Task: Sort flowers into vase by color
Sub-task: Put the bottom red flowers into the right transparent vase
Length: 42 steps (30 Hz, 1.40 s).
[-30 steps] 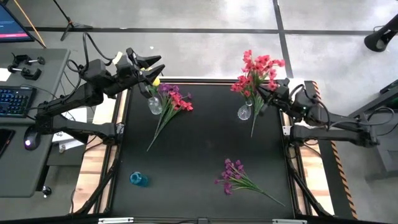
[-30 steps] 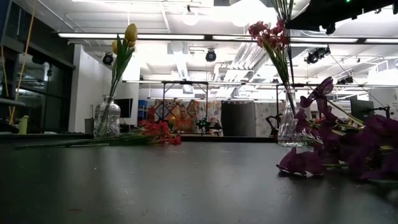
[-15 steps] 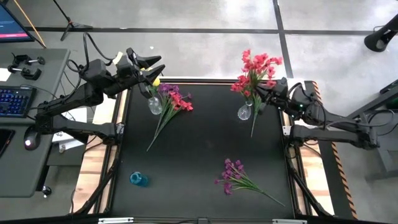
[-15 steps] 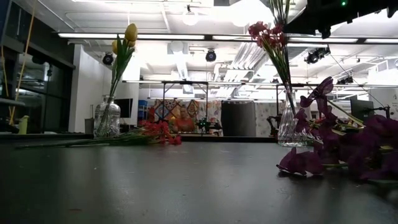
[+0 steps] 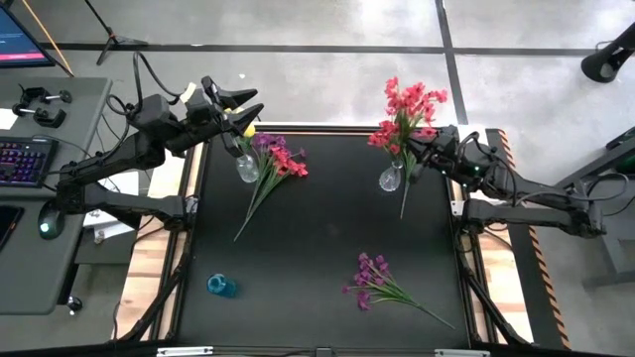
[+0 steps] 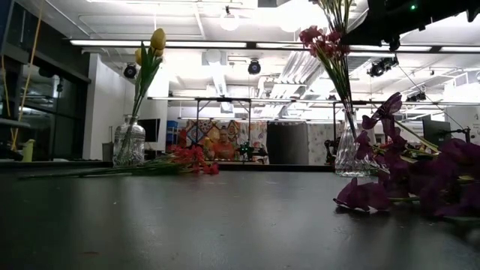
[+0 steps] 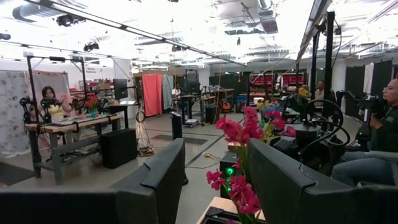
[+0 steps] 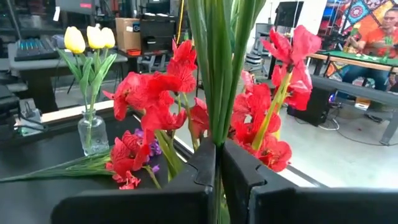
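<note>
Right gripper [image 5: 425, 151] at the table's 1 o'clock, fingers [image 8: 205, 163] closed tight on green stems of the red flowers [image 5: 407, 107], nearly no gap between them; bunch upright, stems reaching into the right vase [image 5: 390, 179]. Left gripper [image 5: 241, 100] raised at 11 o'clock above the left vase [image 5: 246, 169], fingers [image 7: 158, 180] spread wide, gripping nothing. Yellow flowers [image 6: 151, 46] standing in that left vase. Loose red and purple flowers [image 5: 279, 157] lying flat just beside it, stems trailing toward 7 o'clock. Purple bunch [image 5: 375, 280] flat on the table [image 5: 317, 228] at 5 o'clock. Small blue object [image 5: 220, 287] at 8 o'clock.
</note>
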### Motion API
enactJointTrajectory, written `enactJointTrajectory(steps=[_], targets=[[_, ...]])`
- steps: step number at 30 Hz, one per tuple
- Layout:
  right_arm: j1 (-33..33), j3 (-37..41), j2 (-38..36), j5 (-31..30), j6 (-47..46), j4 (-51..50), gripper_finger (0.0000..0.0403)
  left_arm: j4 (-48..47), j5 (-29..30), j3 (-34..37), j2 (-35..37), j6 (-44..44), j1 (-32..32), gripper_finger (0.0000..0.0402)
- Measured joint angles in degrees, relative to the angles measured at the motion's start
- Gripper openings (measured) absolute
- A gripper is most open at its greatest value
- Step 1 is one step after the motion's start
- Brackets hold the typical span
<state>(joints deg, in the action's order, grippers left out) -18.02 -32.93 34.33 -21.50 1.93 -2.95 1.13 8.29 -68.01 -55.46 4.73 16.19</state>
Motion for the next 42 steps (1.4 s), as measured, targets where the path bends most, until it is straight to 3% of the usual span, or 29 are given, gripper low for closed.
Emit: enactJointTrajectory(steps=[5, 12, 20, 27, 32, 42], targets=[[0.0, 0.0, -0.7, 0.5, -3.5, -1.5, 0.0047, 0.0, 0.0, 0.0, 0.0, 0.0, 0.0, 0.0163], [0.0, 0.0, -0.8, 0.5, -7.0, -4.2, 0.0149, 0.0, 0.0, 0.0, 0.0, 0.0, 0.0, 0.0163], [0.0, -2.8, -3.3, -2.1, -9.6, -14.8, 0.0226, 0.0, 0.0, 0.0, 0.0, 0.0, 0.0, 0.0163], [0.0, -11.0, -3.6, -2.5, -8.5, -23.3, 0.0229, 0.0, 0.0, 0.0, 0.0, 0.0, 0.0, 0.0163], [0.0, -17.0, -2.3, -0.2, -9.4, -21.3, 0.0213, 0.0, 0.1, 0.0, 0.0, 0.0, 0.0, 0.0163], [0.0, -27.8, 11.4, 1.2, -2.2, -18.8, 0.0195, 0.0, 0.1, 0.0, 0.0, 0.0, 0.0, 0.0163]])
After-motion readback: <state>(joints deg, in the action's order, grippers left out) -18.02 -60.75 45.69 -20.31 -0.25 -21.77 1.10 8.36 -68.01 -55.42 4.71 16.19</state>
